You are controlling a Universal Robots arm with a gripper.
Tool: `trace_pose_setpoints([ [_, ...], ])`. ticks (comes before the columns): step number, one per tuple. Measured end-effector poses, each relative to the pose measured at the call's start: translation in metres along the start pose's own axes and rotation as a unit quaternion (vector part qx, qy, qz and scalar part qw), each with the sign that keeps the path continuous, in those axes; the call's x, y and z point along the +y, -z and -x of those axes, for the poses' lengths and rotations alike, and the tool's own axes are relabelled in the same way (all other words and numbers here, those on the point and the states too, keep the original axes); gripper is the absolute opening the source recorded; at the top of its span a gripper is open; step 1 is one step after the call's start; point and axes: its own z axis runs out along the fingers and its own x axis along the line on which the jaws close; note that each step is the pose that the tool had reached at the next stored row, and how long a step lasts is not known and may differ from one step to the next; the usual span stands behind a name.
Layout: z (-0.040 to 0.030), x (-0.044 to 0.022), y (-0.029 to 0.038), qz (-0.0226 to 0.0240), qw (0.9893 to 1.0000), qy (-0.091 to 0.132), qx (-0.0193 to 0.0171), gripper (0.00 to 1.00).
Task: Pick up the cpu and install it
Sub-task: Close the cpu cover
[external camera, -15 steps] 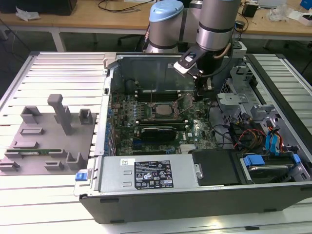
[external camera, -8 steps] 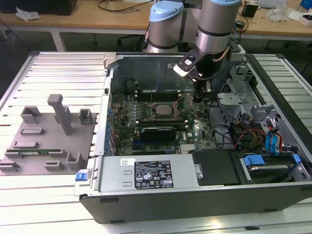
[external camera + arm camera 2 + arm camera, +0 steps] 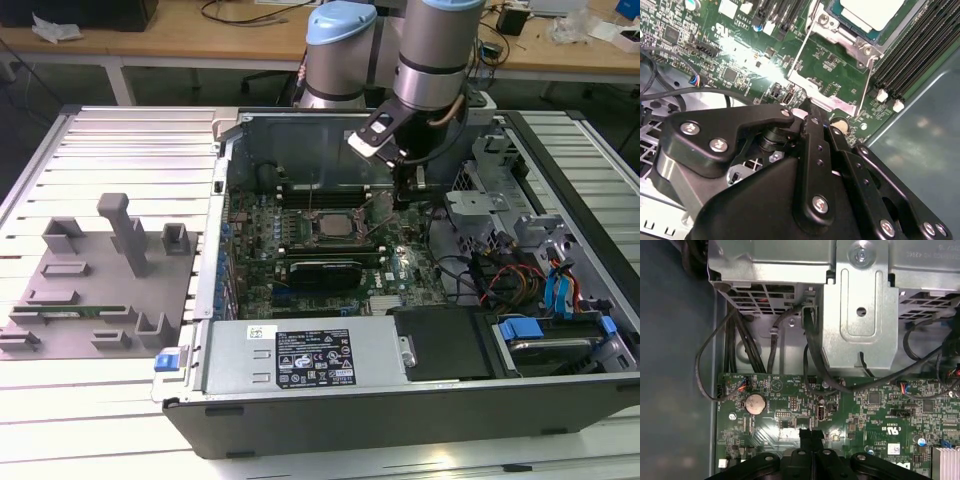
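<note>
The cpu (image 3: 872, 12) lies flat in the socket on the green motherboard (image 3: 740, 50), its silver-white top showing. In the exterior view the cpu (image 3: 329, 228) sits in the middle of the board inside the open computer case. The socket's metal retention frame (image 3: 832, 65) stands swung open beside it. My gripper (image 3: 405, 195) hangs low over the board just to the exterior view's right of the socket. Its black fingers (image 3: 812, 130) are pressed together, their tips (image 3: 811, 436) close above the board at the frame's free edge. Nothing shows between them.
A grey fixture plate (image 3: 90, 290) with a green memory stick (image 3: 75, 312) lies at the exterior view's left of the case. Memory slots (image 3: 912, 55), cables (image 3: 812, 355) and a metal drive cage (image 3: 860, 305) crowd around the gripper. The power supply (image 3: 300, 355) lines the near side.
</note>
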Motion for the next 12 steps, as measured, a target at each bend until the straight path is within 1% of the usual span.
trace_pose_setpoints([
  [5,-0.0001,-0.0008,-0.0001,0.0,1.0,0.0,0.0001,0.11],
  [10,-0.0002,-0.0074,0.0002,0.0,1.0,0.0,0.0002,0.11],
  [12,-0.0003,-0.0116,0.0003,0.0,1.0,0.0,0.0001,0.11],
])
